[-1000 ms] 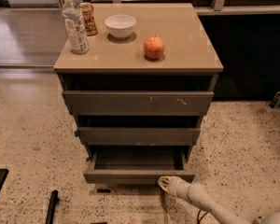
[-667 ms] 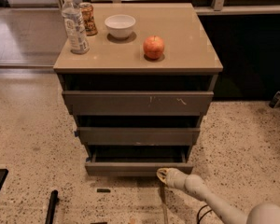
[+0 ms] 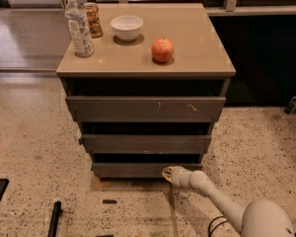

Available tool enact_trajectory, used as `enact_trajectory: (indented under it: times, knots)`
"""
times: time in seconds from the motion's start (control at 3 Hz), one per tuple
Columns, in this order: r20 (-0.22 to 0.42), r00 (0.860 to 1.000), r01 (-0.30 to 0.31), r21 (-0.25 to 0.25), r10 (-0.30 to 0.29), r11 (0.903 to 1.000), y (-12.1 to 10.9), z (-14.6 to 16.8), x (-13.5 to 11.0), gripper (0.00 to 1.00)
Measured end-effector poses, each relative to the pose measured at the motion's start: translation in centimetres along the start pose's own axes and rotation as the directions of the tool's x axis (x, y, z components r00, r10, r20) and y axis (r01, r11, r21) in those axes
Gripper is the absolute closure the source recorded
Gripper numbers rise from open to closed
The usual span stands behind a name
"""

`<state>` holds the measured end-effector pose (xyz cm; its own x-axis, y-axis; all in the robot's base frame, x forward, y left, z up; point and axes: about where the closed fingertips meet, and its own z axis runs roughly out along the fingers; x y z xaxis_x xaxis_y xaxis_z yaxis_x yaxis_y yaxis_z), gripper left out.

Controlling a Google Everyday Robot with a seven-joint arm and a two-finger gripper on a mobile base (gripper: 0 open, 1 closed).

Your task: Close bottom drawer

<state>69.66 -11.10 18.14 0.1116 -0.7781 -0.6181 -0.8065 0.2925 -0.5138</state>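
The bottom drawer (image 3: 133,170) sits low and nearly pushed in, its front seeming only slightly proud of the drawer above. To its right, the gripper (image 3: 167,173), fingers closed together, touches that front. A short final push seems left.

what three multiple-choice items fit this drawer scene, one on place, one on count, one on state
1. Where is the pincer?
A out of view
B low, at the bottom drawer front, right of its middle
C raised high in the air

2. How many things stand on the cabinet top?
A two
B six
C four

3. The bottle is:
A upright
B lying on its side
C upside down

Key:
1 B, the pincer's tip sits at that lowest front.
2 C, there are the bottle, can, bowl and apple.
3 A, its cap points up.
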Motion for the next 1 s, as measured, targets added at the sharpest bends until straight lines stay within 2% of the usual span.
enact_trajectory:
  times: [0.33,0.67,1.0]
  knots:
    - [-0.010,1.000,0.004,-0.006,-0.004,1.0000,-1.2,1.0,-0.1,1.00]
    - [-0.075,0.997,0.010,-0.125,-0.019,0.9921,0.1,-0.8,0.0,1.00]
    - [-0.122,0.992,-0.071,-0.289,0.037,0.9547,5.1,-4.3,0.0,1.00]
